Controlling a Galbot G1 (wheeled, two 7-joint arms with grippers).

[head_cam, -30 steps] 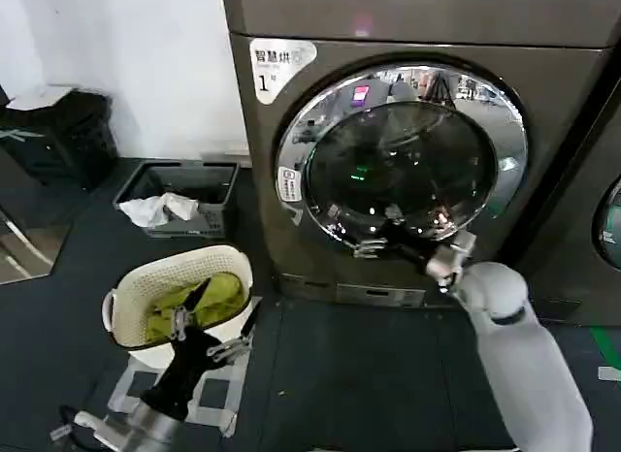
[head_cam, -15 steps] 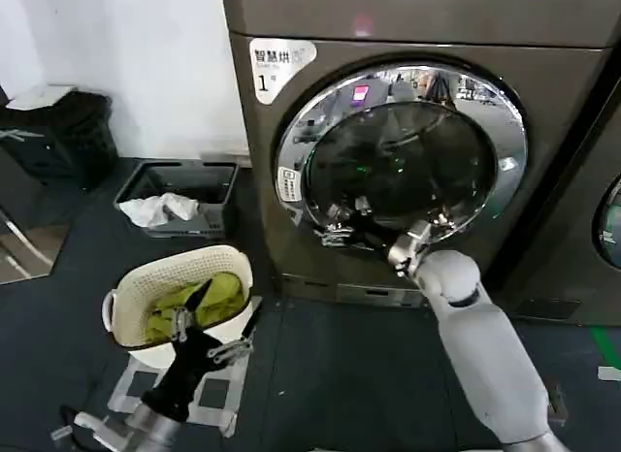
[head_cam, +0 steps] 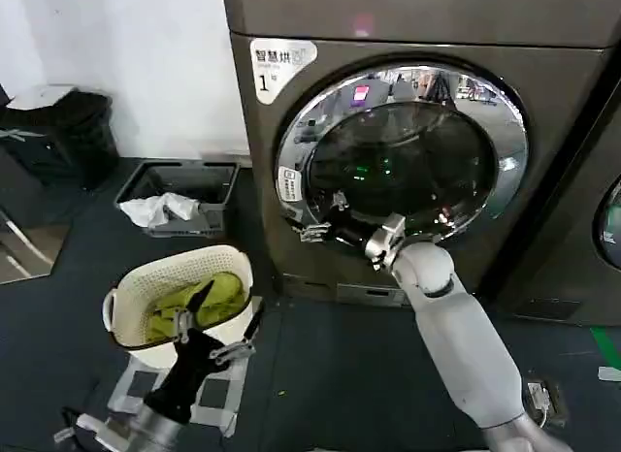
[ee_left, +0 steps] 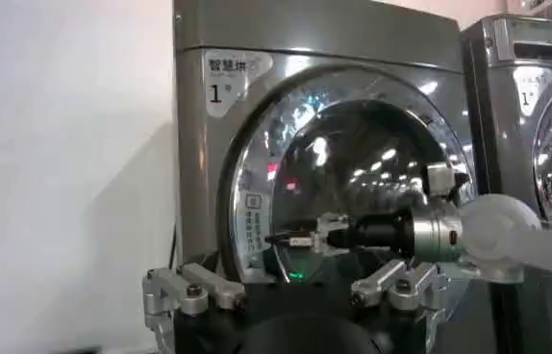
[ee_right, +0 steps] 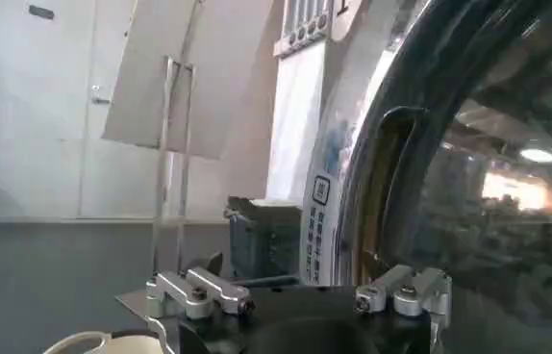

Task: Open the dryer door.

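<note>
right claw with fingers apart, empty, at the dryer door chrome rim's lower left

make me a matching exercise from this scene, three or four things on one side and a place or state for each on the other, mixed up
Things:
1. dryer door
2. right gripper
3. left gripper
4. dark crate

Places or states:
A. on the floor by the wall, white cloth inside
B. shut, chrome rim around dark glass
C. low over the cream laundry basket with green cloth
D. at the door's lower left rim, near the white sticker

Pairs: 1-B, 2-D, 3-C, 4-A
</note>
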